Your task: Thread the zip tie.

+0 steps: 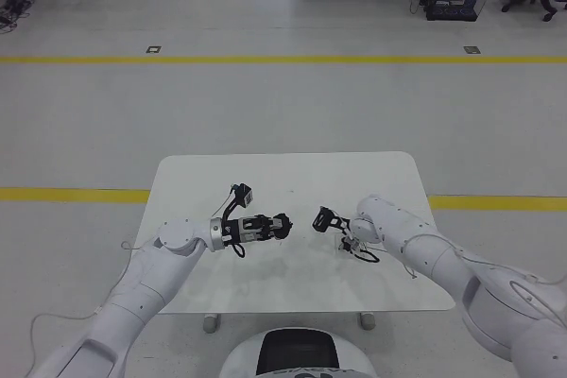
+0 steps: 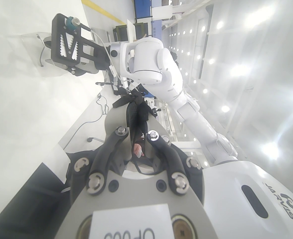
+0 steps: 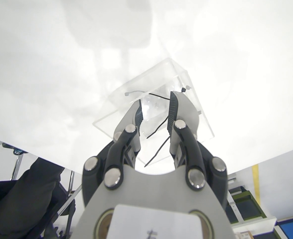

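A thin black zip tie (image 3: pixel 158 97) lies across a clear acrylic block (image 3: pixel 161 75) on the white table (image 1: pixel 293 180); its tail (image 3: pixel 157 153) trails off the block's near side. My right gripper (image 3: pixel 155 105) hangs open just over the block, one finger (image 3: pixel 172 108) on each side of the tie. In the left wrist view the same block (image 2: pixel 32 50) and tie (image 2: pixel 40 56) sit beside the right gripper (image 2: pixel 63 43). My left gripper (image 2: pixel 134 105) is shut with a dark, bunched thing at its fingertips, a short way from the right gripper (image 1: pixel 323 220) above the table's middle, where the left gripper (image 1: pixel 282 225) faces it.
Thin cables (image 1: pixel 364 253) loop under the right wrist. A small camera (image 1: pixel 244 197) sticks up from the left forearm. Bare tabletop lies toward the far edge and both sides. Yellow floor lines (image 1: pixel 283 60) run beyond the table.
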Robot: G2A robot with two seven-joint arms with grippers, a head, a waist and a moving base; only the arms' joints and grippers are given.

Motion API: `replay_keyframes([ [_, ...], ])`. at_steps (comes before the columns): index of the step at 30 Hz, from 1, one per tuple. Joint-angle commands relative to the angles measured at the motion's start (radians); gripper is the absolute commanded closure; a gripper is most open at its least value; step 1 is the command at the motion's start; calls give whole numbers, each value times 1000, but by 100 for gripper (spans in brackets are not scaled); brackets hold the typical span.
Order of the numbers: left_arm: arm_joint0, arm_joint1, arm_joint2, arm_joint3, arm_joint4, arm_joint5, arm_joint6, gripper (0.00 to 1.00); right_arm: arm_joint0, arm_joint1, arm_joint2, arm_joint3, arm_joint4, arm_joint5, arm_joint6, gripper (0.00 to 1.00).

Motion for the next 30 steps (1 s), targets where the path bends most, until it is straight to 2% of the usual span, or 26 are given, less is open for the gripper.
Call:
replay_keyframes([
  [1,0,0,0,0,0,0,0,100,-1,-1,0,0,-6,0,-6,74],
  [15,0,0,0,0,0,0,0,100,-8,-6,0,3,-20,0,-20,75],
  [22,0,0,0,0,0,0,0,100,-9,-14,0,17,-18,0,-12,86],
  [25,0,0,0,0,0,0,0,100,-8,-17,0,22,-16,0,-6,100],
  [30,0,0,0,0,0,0,0,100,-5,-17,0,24,-15,0,-10,100],
])
